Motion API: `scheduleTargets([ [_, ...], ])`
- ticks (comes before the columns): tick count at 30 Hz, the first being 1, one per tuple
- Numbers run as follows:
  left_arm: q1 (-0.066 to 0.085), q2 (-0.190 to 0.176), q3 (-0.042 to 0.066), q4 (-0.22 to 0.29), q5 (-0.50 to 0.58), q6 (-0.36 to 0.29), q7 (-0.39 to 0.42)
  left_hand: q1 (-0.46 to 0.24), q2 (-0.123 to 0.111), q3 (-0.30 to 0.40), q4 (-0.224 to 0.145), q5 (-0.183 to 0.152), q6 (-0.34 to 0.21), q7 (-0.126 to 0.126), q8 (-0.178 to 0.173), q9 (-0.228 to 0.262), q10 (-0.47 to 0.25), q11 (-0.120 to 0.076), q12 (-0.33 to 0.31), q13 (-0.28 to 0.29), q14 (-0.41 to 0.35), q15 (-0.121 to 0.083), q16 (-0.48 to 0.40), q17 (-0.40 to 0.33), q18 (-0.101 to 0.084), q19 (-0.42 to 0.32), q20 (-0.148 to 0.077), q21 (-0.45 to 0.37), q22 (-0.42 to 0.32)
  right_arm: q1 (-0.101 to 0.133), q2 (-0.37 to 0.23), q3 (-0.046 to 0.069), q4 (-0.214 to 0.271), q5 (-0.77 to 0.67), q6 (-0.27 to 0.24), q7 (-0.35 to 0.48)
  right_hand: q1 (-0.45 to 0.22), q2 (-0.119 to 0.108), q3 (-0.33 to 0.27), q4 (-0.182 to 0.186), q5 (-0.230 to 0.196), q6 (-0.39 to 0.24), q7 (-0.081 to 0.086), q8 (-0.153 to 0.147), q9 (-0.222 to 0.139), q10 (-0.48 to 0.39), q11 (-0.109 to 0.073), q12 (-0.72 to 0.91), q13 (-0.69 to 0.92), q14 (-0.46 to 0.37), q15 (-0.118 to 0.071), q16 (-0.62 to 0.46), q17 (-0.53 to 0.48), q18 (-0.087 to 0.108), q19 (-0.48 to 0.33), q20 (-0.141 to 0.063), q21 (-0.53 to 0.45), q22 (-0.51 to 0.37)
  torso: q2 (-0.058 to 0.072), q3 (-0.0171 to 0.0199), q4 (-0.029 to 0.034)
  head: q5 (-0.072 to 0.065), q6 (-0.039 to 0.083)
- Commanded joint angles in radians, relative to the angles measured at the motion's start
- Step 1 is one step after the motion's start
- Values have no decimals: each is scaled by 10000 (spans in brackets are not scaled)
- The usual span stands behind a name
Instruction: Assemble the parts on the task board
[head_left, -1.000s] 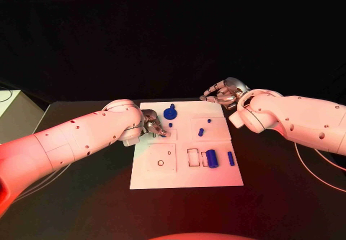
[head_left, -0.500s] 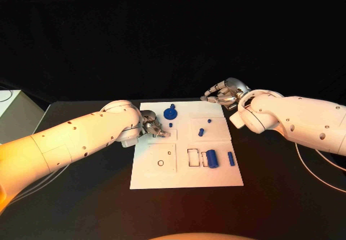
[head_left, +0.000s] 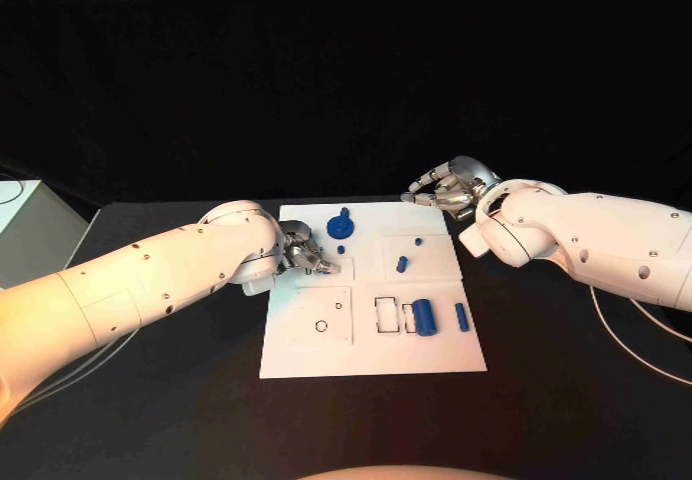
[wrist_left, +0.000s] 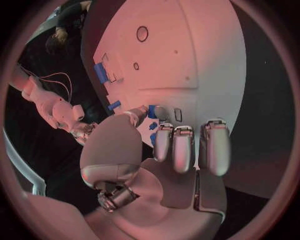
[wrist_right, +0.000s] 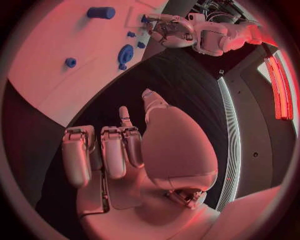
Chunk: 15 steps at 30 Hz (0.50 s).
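Note:
The white task board (head_left: 375, 345) lies mid-table. On it are a blue gear (head_left: 342, 226), several small blue pieces (head_left: 418, 241) (head_left: 402, 264), a blue cylinder (head_left: 424, 316) and a blue bar (head_left: 462, 317). My left hand (head_left: 306, 251) rests over the board's left side. In the left wrist view its thumb and a finger pinch a small blue peg (wrist_left: 152, 111), which also shows beside the fingers (head_left: 340, 249). My right hand (head_left: 449, 187) hovers past the board's far right corner with its fingers (wrist_right: 115, 152) curled and nothing in them. The gear (wrist_right: 125, 53) and cylinder (wrist_right: 100, 12) lie nearer than it.
A pale box (head_left: 29, 235) stands at the table's left edge. A thin cable (head_left: 635, 335) trails over the table on the right. The board carries outlined slots, a circle (head_left: 320, 325) and rectangles (head_left: 387, 314).

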<state>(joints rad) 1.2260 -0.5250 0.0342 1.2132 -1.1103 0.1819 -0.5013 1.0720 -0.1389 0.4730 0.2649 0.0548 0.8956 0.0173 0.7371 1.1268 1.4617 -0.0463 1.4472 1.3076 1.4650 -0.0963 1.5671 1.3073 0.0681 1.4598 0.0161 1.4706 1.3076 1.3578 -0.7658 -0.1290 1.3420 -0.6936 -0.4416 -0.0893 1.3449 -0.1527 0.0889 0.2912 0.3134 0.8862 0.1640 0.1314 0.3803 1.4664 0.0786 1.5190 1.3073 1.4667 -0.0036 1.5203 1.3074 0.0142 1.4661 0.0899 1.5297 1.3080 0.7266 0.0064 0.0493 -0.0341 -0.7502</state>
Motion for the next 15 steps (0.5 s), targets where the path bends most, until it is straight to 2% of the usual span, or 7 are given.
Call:
scheduleTargets([
  [1, -55, -12, -17, 12, 118, 49, -149, -32, -106, -75, 33, -38, 59, 27, -66, 21, -3, 0, -29, 637, 1058, -39, 37, 2635, -185, 31, -45, -40, 163, -8, 2, 3, -8, -51, 125, 66, -103, 12, 68, -16, -7, -44, 9, 49, 16, 485, 9, -30, 2152, 773, 20, -65, 1481, -13, 888, 56, -58, 2172, 1, 6, 5, -2, 5],
  [15, -56, -68, 26, 26, 142, 32, -146, -32, -125, -115, 65, -38, 62, 27, -72, 30, -14, 0, -43, 617, 1058, -38, 37, 2635, -186, 35, -45, -37, 171, -32, 6, 2, -34, -49, 159, 59, -127, 20, 79, -16, -13, -48, 9, 58, 19, 490, 9, -26, 2155, 769, 19, -73, 1467, -12, 886, 56, -64, 2167, 7, 6, 7, 13, 0],
])
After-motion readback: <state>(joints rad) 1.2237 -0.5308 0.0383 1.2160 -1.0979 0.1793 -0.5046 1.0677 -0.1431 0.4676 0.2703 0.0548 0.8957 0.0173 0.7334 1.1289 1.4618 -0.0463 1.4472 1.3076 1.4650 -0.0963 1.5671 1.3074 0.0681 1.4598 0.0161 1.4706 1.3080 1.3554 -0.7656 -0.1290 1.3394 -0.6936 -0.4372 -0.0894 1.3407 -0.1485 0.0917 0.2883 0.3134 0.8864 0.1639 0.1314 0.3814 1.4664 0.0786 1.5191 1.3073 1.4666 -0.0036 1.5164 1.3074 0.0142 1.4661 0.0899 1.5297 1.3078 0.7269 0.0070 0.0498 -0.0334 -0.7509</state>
